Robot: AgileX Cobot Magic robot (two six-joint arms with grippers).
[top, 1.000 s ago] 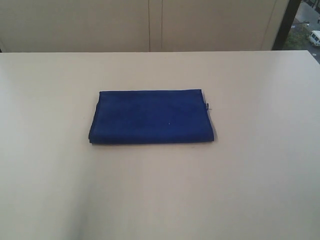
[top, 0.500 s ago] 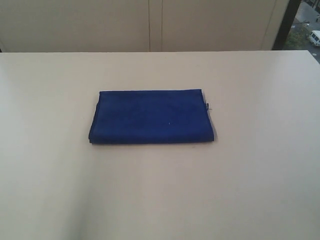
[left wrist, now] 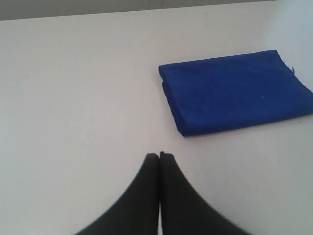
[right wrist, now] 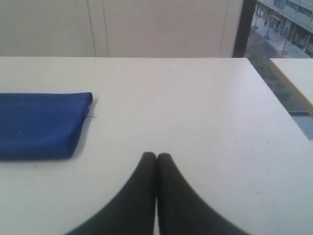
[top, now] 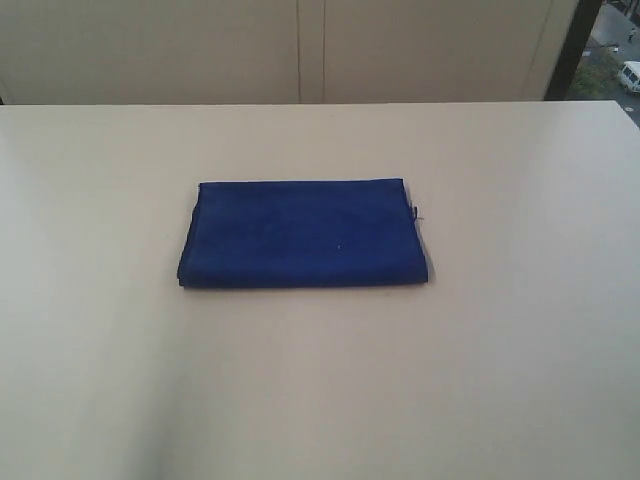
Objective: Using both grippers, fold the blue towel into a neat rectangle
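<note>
The blue towel (top: 303, 233) lies folded into a flat rectangle in the middle of the table, with a small tag sticking out at its right edge. It also shows in the left wrist view (left wrist: 234, 92) and in the right wrist view (right wrist: 39, 125). My left gripper (left wrist: 159, 155) is shut with nothing in it, hovering over bare table well away from the towel. My right gripper (right wrist: 156, 155) is shut and empty too, off the towel's right end. Neither arm appears in the exterior view.
The beige table (top: 520, 330) stretches wide around the towel. A panelled wall (top: 300, 50) stands behind its far edge. A window (right wrist: 279, 29) and a second table edge (right wrist: 293, 78) lie beyond the right side.
</note>
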